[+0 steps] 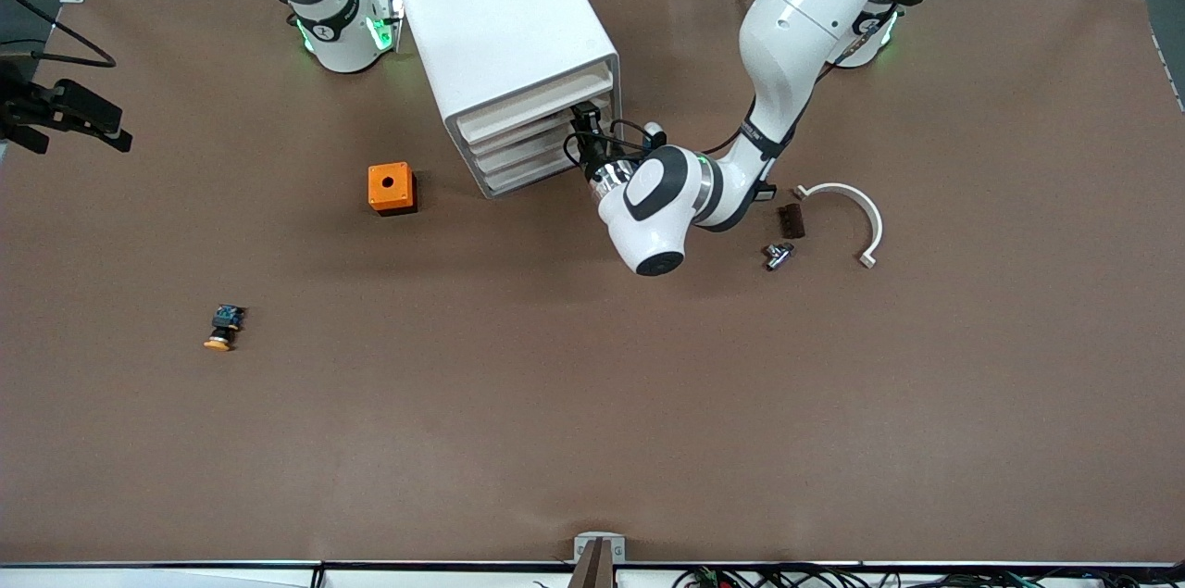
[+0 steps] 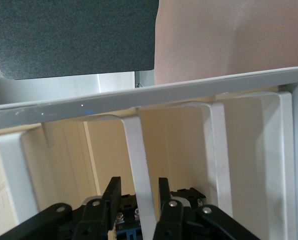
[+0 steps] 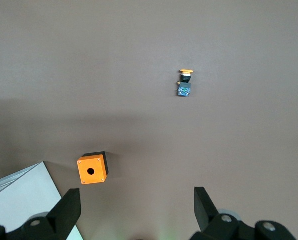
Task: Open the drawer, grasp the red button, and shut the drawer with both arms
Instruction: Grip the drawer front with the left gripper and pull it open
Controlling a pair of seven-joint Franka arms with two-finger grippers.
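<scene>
While the right gripper (image 3: 134,210) waits high above the table with fingers spread wide, the left gripper (image 1: 585,127) sits at the front of the big white box-shaped cabinet (image 1: 505,42), its black fingers (image 2: 111,197) narrowly straddling a white handle strip (image 2: 139,170) of the second shallow white drawer (image 1: 537,105) from the top. No red-capped button is visible.

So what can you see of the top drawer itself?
The top drawer is a shallow white plastic tray, the uppermost of four in the white cabinet. It looks pushed in, level with the three below it. The left gripper is at the front of the drawer below it, open, with a finger on either side of a thin white upright strip there. Its contents are hidden.
</scene>
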